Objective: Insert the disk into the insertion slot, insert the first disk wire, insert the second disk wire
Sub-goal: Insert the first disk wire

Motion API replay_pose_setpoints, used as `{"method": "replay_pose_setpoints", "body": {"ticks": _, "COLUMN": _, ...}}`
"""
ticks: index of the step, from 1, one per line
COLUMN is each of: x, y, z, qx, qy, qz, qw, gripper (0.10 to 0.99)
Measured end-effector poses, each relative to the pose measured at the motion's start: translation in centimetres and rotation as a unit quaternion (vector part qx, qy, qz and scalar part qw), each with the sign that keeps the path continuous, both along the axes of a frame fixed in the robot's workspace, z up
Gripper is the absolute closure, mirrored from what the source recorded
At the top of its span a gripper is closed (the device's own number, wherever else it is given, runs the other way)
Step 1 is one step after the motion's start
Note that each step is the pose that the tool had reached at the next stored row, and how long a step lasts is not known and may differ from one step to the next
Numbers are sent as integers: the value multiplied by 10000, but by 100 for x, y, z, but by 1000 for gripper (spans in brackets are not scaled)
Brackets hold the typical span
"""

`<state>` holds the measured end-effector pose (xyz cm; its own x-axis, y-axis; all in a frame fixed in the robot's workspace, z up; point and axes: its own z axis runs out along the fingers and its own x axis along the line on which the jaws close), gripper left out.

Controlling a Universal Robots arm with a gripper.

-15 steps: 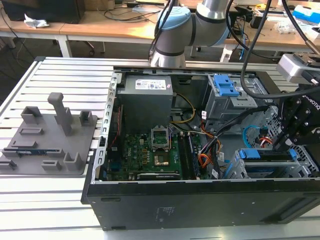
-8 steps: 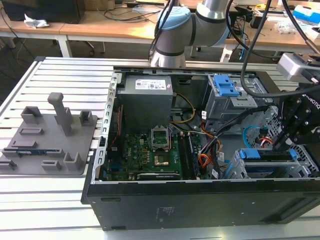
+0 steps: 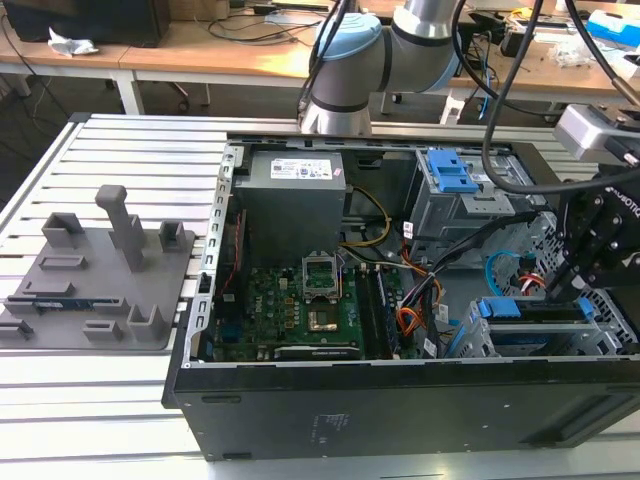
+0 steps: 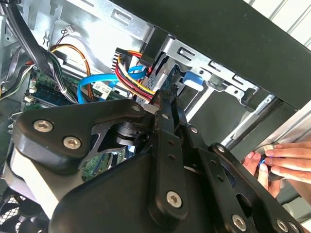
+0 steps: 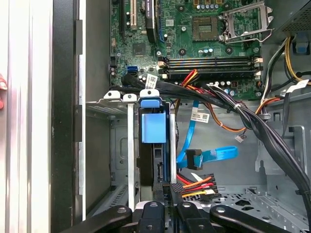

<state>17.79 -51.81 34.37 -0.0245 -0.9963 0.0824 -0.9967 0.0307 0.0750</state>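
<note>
Exterior view: open PC case (image 3: 400, 410) lay on the slatted tabletop (image 3: 120, 140). Disk (image 3: 530, 312) sat in the insertion slot (image 3: 478, 345) at 4 o'clock of the case, blue carrier end facing the motherboard (image 3: 300, 310). Hand (image 3: 572, 285) hung over the slot's other end, about 3 o'clock of the frame, tips down near the disk. Grey fixture tray (image 3: 90, 270) at 9 o'clock, well apart from the case.

Second wrist view: hand (image 4: 167, 99) looked closed, tips drawn together; couldn't make out anything between them. Red-yellow power wires (image 4: 133, 82) and blue data cable (image 4: 90, 82) ran just beside the tips. Disk (image 4: 193, 78) showed its blue tab inside the insertion slot (image 4: 218, 73). A person's fingers (image 4: 286, 155) rested at the case's outer edge.

First wrist view: disk (image 5: 152, 127) seated between the rails of the insertion slot (image 5: 130, 145). Hand (image 5: 164, 191) closed, at the disk's rear edge. Power wires (image 5: 197, 184) with their black plug just beside the tips; contact unclear. Blue data cable (image 5: 209, 155) had its plug hanging near the disk, apart from it.
</note>
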Motion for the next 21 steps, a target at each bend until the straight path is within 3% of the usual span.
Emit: {"method": "replay_pose_setpoints", "body": {"ticks": 21, "x": -3, "y": -29, "z": -38, "qx": -4, "qy": 0, "qz": 0, "qw": 10000, "gripper": 922}}
